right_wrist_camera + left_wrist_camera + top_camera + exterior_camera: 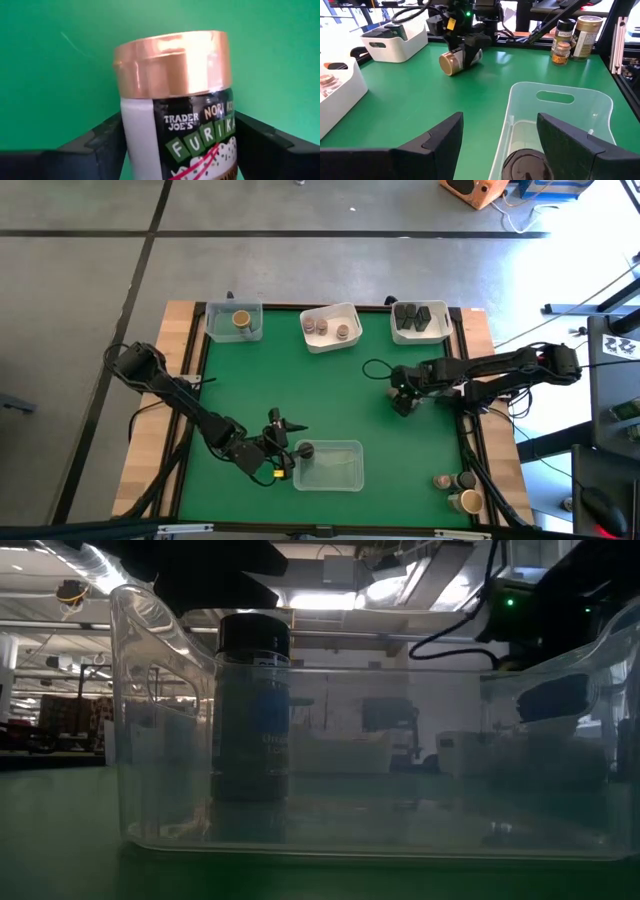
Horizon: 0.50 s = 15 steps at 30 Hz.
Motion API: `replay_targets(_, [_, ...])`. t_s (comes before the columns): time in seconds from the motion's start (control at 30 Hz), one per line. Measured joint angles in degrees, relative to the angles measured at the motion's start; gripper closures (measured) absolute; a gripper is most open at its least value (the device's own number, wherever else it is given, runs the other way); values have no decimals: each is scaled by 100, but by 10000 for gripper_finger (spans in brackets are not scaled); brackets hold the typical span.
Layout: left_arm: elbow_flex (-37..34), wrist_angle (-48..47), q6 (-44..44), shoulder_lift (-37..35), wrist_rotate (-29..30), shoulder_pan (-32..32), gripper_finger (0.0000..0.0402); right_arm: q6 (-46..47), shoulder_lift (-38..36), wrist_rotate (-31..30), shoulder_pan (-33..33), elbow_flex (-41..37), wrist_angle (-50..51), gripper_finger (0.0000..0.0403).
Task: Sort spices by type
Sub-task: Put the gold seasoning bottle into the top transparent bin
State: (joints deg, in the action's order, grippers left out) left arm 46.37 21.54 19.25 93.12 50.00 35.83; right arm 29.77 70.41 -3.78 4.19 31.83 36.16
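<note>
**Two jars in play: one gripped on its side, one standing in the near tray**

The jar I care about most is the copper-lidded furikake jar [175, 105]. My right gripper [403, 402] is clamped on its body, a finger on each side, and it lies sideways just over the green mat [330, 395], right of centre. From the left wrist camera the lid points out sideways; I judge I hold it by the body so that the lid stays readable for matching.

The black-lidded jar [253, 710] stands upright in the clear tray [335, 472] at the table's near edge, at the end nearest the left arm. My left gripper [283, 448] is spread wide just beside that jar and grips nothing.

Along the far edge sit three bins: one holding a tan-lidded jar [241, 320], the white middle bin [331, 338] with pale-lidded ones, and a third with dark-lidded jars [419, 319]. Each holds one kind, so my guess is the copper lid belongs with the tan one.

Three more jars [455, 488] wait on the mat at the near right corner.
</note>
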Motion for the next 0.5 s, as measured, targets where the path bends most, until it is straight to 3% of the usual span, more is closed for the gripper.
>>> replay_targets(0.23, [0,49,11,0,0,0,164,-337,4,19,-2,-2,-1182,112])
replay_targets(0.5, [0,55,16,0,15,-24,164,-1183,4,-344,-2,-269,-3700,112])
